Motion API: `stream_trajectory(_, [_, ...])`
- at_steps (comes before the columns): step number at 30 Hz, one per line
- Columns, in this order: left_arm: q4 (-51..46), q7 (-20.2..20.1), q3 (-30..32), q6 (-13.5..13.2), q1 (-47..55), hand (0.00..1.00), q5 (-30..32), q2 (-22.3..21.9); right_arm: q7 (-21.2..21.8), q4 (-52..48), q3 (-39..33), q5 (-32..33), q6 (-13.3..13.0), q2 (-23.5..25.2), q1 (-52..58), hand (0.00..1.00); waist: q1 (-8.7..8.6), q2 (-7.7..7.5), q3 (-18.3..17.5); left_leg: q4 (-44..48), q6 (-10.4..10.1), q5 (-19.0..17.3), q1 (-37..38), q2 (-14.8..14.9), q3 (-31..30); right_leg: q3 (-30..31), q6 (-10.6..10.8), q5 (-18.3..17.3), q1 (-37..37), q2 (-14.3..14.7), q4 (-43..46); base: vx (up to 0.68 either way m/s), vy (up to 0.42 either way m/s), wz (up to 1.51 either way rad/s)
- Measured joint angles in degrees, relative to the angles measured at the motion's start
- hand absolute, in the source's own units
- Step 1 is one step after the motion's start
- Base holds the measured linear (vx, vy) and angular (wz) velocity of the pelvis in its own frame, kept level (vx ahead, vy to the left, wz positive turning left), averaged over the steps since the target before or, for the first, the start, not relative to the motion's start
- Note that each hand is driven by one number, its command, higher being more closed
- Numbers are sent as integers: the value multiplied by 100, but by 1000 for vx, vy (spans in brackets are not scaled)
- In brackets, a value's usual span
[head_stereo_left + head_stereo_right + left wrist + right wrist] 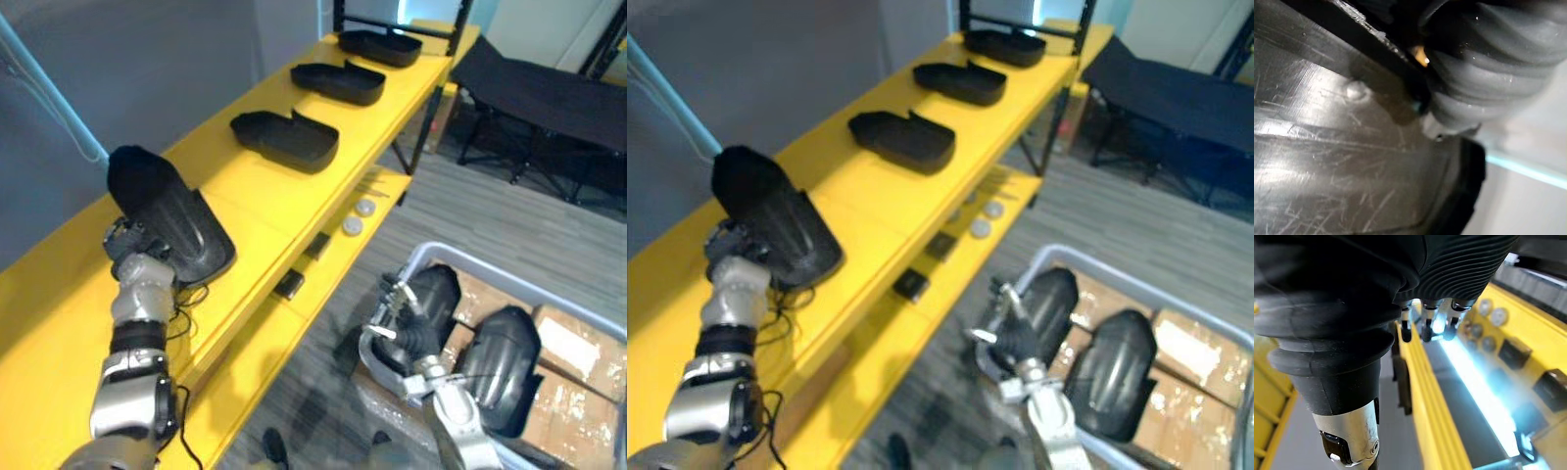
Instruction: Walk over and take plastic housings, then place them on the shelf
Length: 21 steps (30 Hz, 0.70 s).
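— Where's the housing [171, 220]?
— Tilted on the top level of the yellow shelf [59, 294], its near end against the left hand [137, 262]. That hand grips it.
— How will it handle?
— Probably light, stiff and slick, so hold it by the rim. The right hand [404, 331] hangs relaxed and empty by the bin [423, 255].

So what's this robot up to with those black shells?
It is stocking a yellow shelf. Its left hand is at one black plastic housing, which is tilted on the top board in line with three others lying farther along. Its right hand hangs open and empty beside a bin with two more housings.
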Motion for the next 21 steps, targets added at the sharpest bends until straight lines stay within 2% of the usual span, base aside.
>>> stream_trajectory(4, [220, 337, 160, -1, -74, 100, -28, 47, -3, -18, 35, 3, 0, -75, 37, 0, -18, 11, 89, 1, 0, 0, -7, 4, 32, 43, 4, -32, -78, 1, 100, -8, 6, -4])
stream_trajectory(11, [426, 393, 400, 3, -143, 100, -87, 59, -46, -23, 287, 13, -1, -204, 107, 0, -34, 57, 163, 4, 1, 1, -4, -5, 11, 37, 9, -153, -153, -5, 301, 0, 0, 0])
stream_trajectory(12, [427, 388, 405, 5, -143, 0, -89, 60, -87, -23, 316, 14, -1, -207, 106, 0, -34, 62, 177, 6, 1, 1, -4, -6, 8, 37, 11, -184, -177, -5, 321, -12, -10, 5])
stream_trajectory(15, [427, 326, 393, 8, -144, 0, -95, 80, -138, -26, 375, 108, -1, -220, 97, 0, -36, 65, 240, 20, 0, 0, -2, -9, -26, -3, -3, -242, -181, -9, 382, -3, -9, 5])
stream_trajectory(21, [582, 228, 201, 84, -151, 0, -80, 393, -263, -49, 414, 108, -1, -225, 78, 0, -62, 74, 314, 23, 1, 0, 0, -11, -31, -9, -3, -244, -175, -10, 414, 0, 0, 0])
